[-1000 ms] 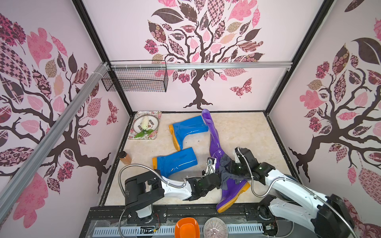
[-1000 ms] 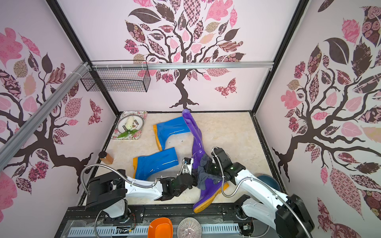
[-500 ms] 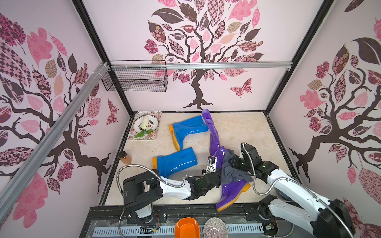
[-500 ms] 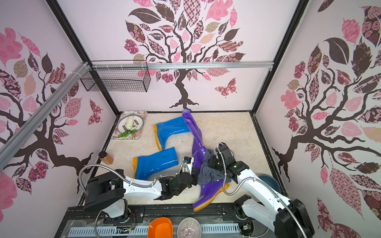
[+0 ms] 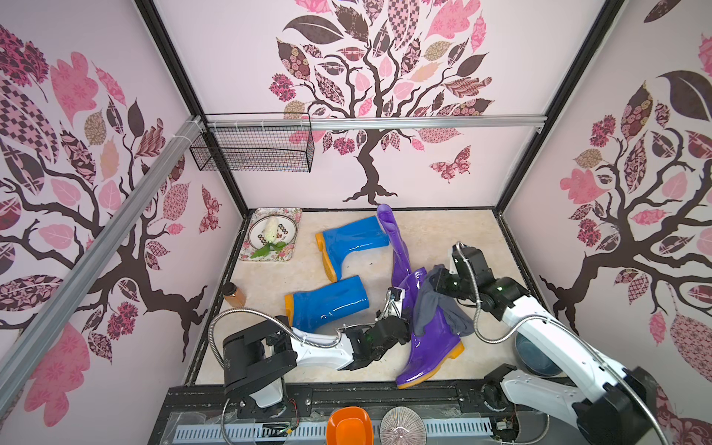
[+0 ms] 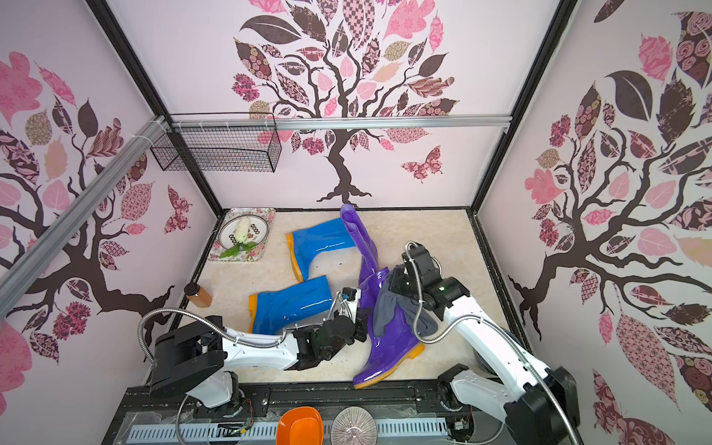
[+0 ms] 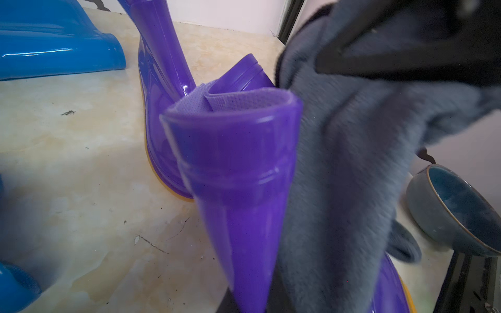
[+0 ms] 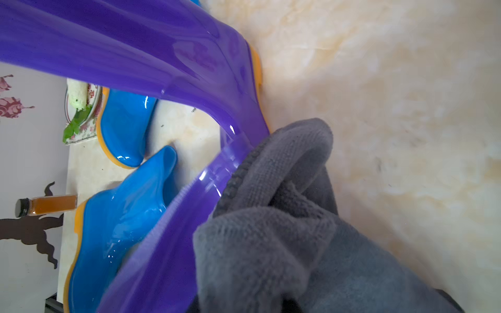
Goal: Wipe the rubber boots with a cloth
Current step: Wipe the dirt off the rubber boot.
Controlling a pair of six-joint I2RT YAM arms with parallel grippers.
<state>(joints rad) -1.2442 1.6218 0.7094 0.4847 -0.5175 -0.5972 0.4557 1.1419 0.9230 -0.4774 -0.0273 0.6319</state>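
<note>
Two blue rubber boots (image 5: 348, 240) (image 5: 327, 304) lie on their sides at mid-floor. One purple boot (image 5: 397, 246) (image 7: 160, 67) leans at the back. The other purple boot (image 5: 431, 346) (image 6: 389, 346) is tilted up, toe at the front edge. My left gripper (image 5: 402, 327) (image 7: 249, 309) is shut on a fold of its shaft (image 7: 238, 176), below the rim. The dark grey cloth (image 5: 427, 308) (image 6: 387, 308) (image 7: 339, 176) (image 8: 271, 230) drapes over that shaft. My right gripper (image 5: 439, 283) (image 6: 398, 283) is shut on the cloth's upper bunch and presses it against the boot.
A floral tray (image 5: 246, 254) with a plate sits at the back left, and an amber bottle (image 5: 234, 294) stands by the left wall. A blue-grey bowl (image 5: 535, 358) (image 7: 455, 211) lies under the right arm. A wire basket (image 5: 254, 148) hangs on the rail. An orange bowl (image 5: 348, 427) is at the front.
My right gripper has moved toward the back along the purple boot's shaft, dragging the cloth with it. The left gripper has kept its hold in place.
</note>
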